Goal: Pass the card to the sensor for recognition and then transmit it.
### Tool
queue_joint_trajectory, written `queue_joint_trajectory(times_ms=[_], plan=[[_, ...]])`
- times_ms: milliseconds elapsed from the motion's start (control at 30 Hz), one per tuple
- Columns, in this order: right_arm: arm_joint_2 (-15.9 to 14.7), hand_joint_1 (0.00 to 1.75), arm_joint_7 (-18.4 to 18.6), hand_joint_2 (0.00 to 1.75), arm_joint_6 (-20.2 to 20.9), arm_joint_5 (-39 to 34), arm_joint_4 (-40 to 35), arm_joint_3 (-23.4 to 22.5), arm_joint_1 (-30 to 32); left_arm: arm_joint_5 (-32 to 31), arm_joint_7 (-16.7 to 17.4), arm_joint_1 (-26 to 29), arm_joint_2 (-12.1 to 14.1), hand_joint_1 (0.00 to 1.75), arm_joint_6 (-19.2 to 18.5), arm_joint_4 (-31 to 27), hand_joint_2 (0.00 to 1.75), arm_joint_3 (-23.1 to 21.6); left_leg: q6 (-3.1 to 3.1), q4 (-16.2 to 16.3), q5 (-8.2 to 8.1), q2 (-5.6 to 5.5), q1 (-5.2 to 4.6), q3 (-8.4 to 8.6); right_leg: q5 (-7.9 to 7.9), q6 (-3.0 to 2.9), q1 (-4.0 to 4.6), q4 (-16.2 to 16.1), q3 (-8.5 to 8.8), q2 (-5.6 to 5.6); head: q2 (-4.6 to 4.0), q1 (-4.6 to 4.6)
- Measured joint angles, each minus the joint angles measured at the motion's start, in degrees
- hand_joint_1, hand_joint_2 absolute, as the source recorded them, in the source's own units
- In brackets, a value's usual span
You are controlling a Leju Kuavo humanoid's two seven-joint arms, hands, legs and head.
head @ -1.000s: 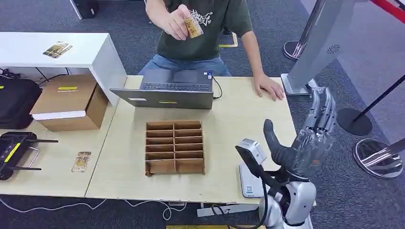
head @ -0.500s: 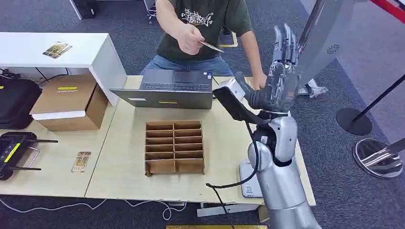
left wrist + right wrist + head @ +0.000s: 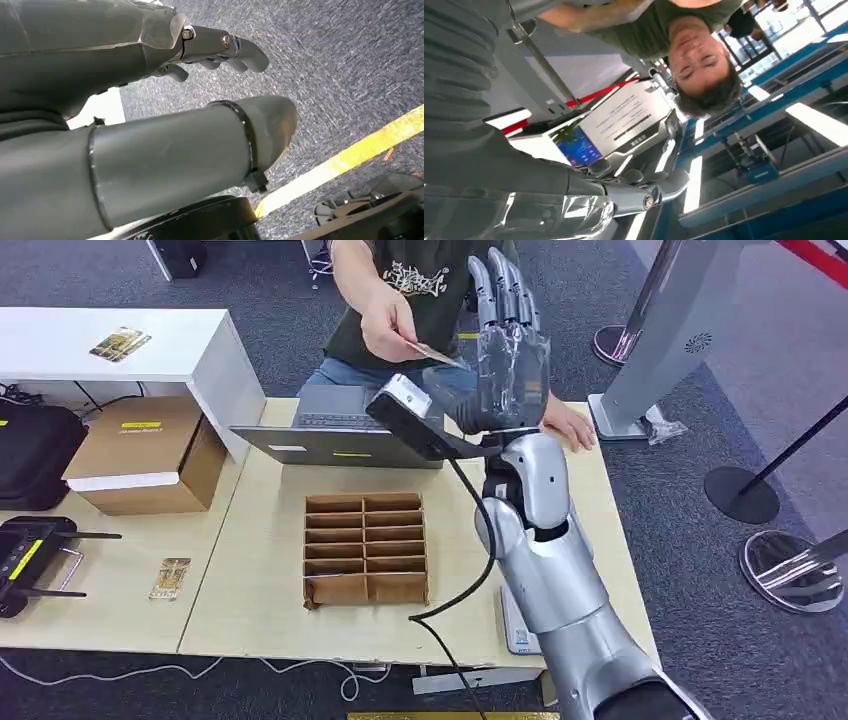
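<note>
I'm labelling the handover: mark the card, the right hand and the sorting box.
card (image 3: 437,352), head view, on its free end beyond the person's fingers.
right hand (image 3: 508,345), head view, on the back of the palm.
sorting box (image 3: 366,548), head view, on the centre divider.

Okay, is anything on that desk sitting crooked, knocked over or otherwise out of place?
Mostly tidy. One loose card lies alone on the left table's front part, slightly askew, far from the cardboard organizer. The organizer's front left corner looks a bit torn. Nothing is spilled or tipped.
</note>
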Motion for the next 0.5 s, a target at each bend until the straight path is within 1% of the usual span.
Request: queue_joint_trajectory(times_ms=[233,500], plan=[[0.53,0.0,-0.2,1.75,-0.2,-0.35,2.1,1.93,-0.69,0.98,-0.09,0.01,0.0,0.0,0.0,0.0,0.0,-0.04,0.0,0.0,0.0,-0.01,0.0,0.0,0.0,0.0,0.0,0.0,0.0,-0.01,0.0,0.0],[0.5,0.0,0.0,1.75,-1.03,-0.7,2.43,2.21,-0.68,1.86,-0.09,0.03,0.07,0.0,0.02,0.0,0.0,-0.13,0.0,0.0,0.0,-0.01,0.01,0.0,0.0,0.0,0.0,0.0,-0.01,-0.01,0.0,0.0]])
